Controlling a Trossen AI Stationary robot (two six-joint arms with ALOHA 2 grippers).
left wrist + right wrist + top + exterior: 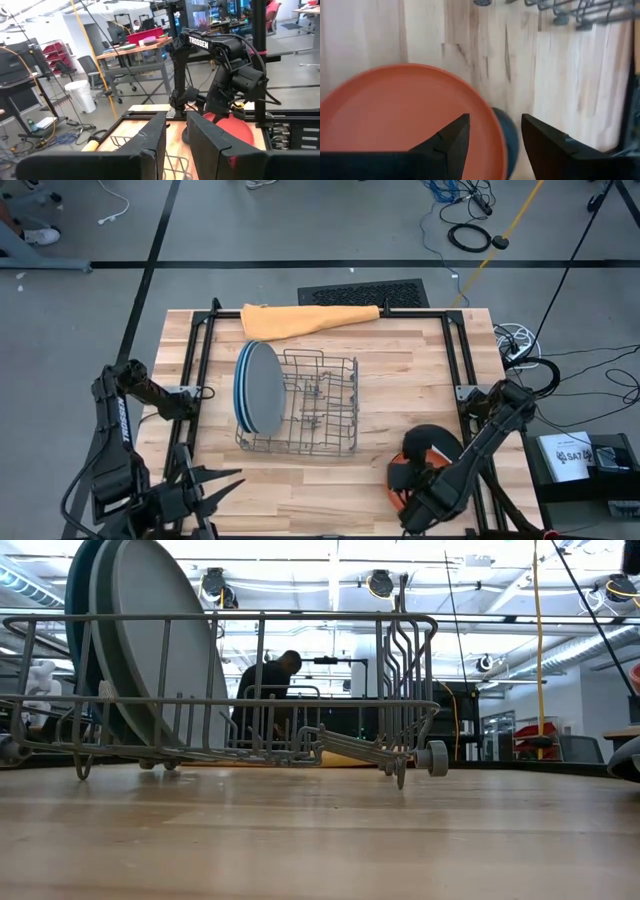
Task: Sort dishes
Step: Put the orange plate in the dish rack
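Note:
A wire dish rack (310, 405) stands mid-table with a grey plate (160, 640) and blue plates (240, 385) upright on edge in its left end. An orange plate (405, 120) lies flat near the table's right front. A black plate (432, 440) lies just beyond it. My right gripper (495, 120) is open above the orange plate's rim, one finger over the plate and one past its edge. My left gripper (232, 483) is open and empty at the front left.
A folded orange cloth (300, 320) lies at the table's far edge behind the rack. Black frame rails (195, 360) run along the table's left and right sides. Bare wood (300, 480) lies between the rack and the near edge. A person (268, 690) stands in the room beyond.

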